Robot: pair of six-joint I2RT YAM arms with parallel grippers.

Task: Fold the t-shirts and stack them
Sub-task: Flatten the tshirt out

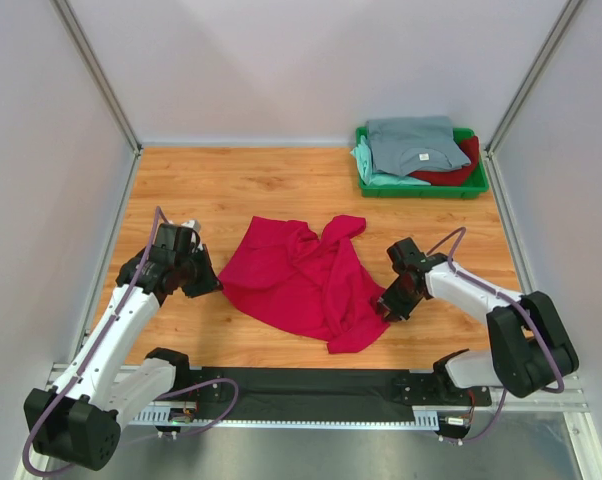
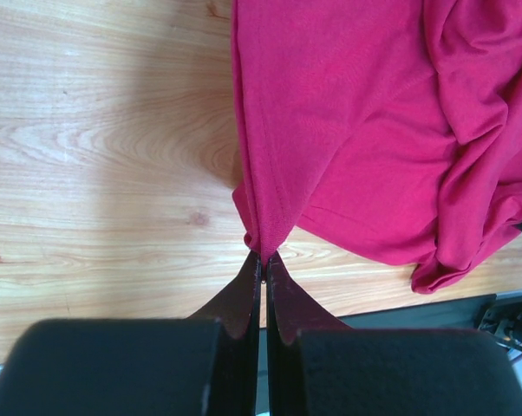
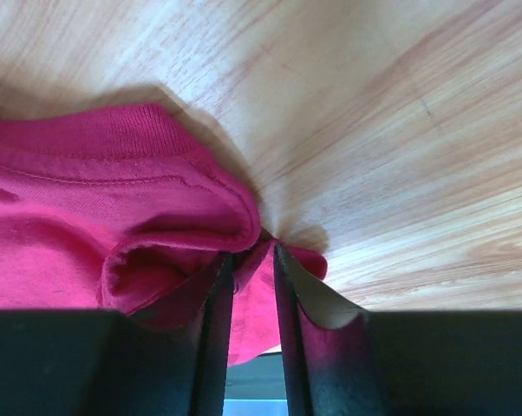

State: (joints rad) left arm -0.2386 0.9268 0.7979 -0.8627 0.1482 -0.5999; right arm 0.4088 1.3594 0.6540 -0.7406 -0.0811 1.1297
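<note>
Currently grips the crumpled crimson t-shirt [image 1: 301,285] at mid table [image 1: 231,185] from the left side only, hem pinched tight in left gripper [image 2: 263,257], right gripper [image 3: 252,251] still closing on a fold; presumably to spread it flat.

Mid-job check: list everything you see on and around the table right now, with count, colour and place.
crimson t-shirt: 1, bright red, crumpled mid-table between the arms
grey-blue t-shirt: 1, top of the pile in the tray
mint-green t-shirt: 1, beneath, showing at the pile's left
dark red t-shirt: 1, beneath, showing at the pile's right
tray: 1, green, far right corner
table: 1, light wood
left gripper: 1, black, shut on the crimson t-shirt's left edge
right gripper: 1, black, closing on its right edge
</note>
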